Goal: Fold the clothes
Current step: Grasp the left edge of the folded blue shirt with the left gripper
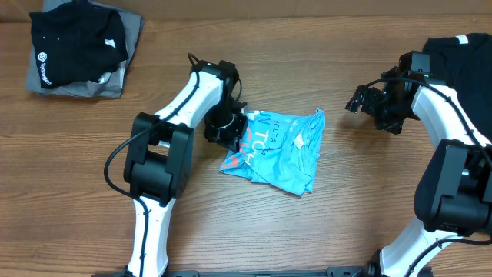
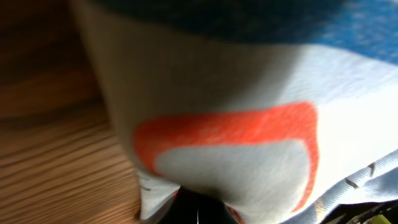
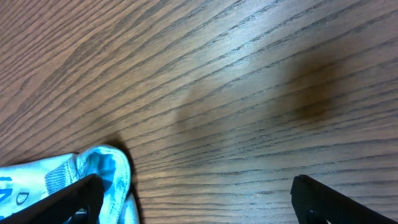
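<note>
The light blue T-shirt lies crumpled in the middle of the bench. The left tool sits at its left edge, pinched tight on the cloth, with the red lettering pressed against the wrist camera. The right tool hangs to the shirt's right, apart from it, jaws wide. A pile of black and grey shirts lies well to its left.

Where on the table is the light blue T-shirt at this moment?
Overhead, the light blue T-shirt lies crumpled near the middle of the table, its left edge in the left gripper, the open right gripper apart on its right.
</note>
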`<state>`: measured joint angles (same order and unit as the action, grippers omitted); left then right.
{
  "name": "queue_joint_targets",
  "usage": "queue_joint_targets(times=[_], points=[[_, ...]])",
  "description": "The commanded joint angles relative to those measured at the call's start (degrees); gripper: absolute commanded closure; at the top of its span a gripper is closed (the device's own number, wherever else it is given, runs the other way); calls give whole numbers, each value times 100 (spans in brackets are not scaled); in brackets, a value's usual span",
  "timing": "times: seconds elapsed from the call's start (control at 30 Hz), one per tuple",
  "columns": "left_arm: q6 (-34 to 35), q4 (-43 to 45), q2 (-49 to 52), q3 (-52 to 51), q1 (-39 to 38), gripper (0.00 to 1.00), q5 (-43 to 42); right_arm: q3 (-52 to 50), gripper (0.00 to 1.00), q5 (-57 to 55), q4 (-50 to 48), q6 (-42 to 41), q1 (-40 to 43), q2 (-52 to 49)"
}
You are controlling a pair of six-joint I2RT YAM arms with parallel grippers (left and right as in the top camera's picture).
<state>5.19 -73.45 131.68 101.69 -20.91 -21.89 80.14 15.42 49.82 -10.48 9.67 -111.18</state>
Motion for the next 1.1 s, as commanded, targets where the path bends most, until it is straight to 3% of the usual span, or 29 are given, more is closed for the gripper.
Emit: queue_joint_targets(times=[0.0,0.23,0.53,0.57,0.6,0.63,0.7,0.83,0.9,1.07], points=[[-2,22,-122,-11,-39,96,-68,-28,0,-33,-24,-2,2,68],[662,-195,-151,450,258,96,1550,-28,0,-33,-26,-2,2,68],[533,-382,-428,992,363,96,1436,-28,0,-33,-31,-4,2,68],[533,-363,-459,992,363,83,1436,-28,0,-33,-31,-4,2,68],[540,-365,-463,992,363,56,1423,-28,0,-33,-28,-2,2,68],[538,-374,-459,988,363,38,1351,-28,0,-33,-28,-2,2,68],[511,-348,-417,929,376,19,1082,-28,0,-33,-33,-2,2,68],[155,-70,-334,612,374,0,116,-28,0,-33,-31,-2,2,68],[-15,201,-306,382,374,0,-302,-28,0,-33,-26,-2,2,68],[-31,588,-264,22,374,0,-380,-28,0,-33,-4,-2,2,68]])
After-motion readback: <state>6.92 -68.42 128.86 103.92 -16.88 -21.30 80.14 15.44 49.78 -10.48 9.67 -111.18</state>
